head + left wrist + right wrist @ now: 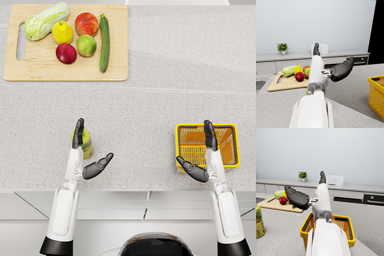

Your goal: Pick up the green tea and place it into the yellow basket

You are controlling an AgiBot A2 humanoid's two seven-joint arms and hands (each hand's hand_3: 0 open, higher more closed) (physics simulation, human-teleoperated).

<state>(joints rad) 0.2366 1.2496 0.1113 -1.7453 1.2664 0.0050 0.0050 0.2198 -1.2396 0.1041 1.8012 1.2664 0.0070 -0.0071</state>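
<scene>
Green tea (87, 143) upright on the tabletop (140, 110), well apart from the yellow basket (231, 145), just under the left hand (87, 152). Left hand spread, holding nothing, clearly nearer. Right hand (202, 155) spread above the basket's near rim, empty.

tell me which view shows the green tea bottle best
The right wrist view: the green tea bottle stands unobstructed at the frame edge. In the head view the left hand covers most of it; the left wrist view shows a sliver.
</scene>
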